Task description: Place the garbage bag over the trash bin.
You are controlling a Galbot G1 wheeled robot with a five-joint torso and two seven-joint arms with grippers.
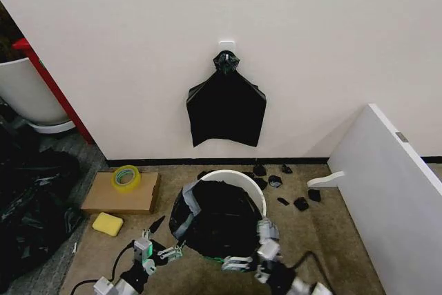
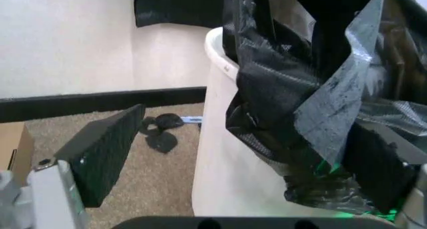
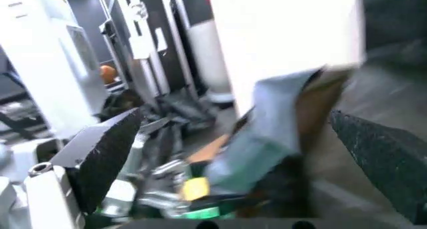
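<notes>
**Bin and bag, both grippers at the near rim**

Item 1. The trash bin (image 1: 238, 177): round, white, upright on the brown floor near the wall, mouth facing up. In the head view a white arc of rim shows at the far and right side; the rest is covered. The left wrist view adds the bin's bare white side wall (image 2: 227, 164) below the plastic.

Item 2. The garbage bag (image 1: 215, 217): glossy black, wrinkled, draped over the bin's mouth and hanging down its near and left side; its folds run mostly top to bottom. The left wrist view shows greyish creased bands (image 2: 333, 104) and the hem bunched low on the bin.

Item 3. Left gripper (image 1: 166, 252): near-left of the bin, fingers spread wide, holding nothing; one finger (image 2: 100, 154) stands apart from the bin, the other lies against the bag.

Item 4. Right gripper (image 1: 250, 262): at the bin's near-right side, jaws wide apart in the right wrist view, a fold of plastic (image 3: 273, 134) between them, not clamped.

Item 5. Black bag bundle (image 1: 226, 105), hanging on the wall beyond the bin.
</notes>
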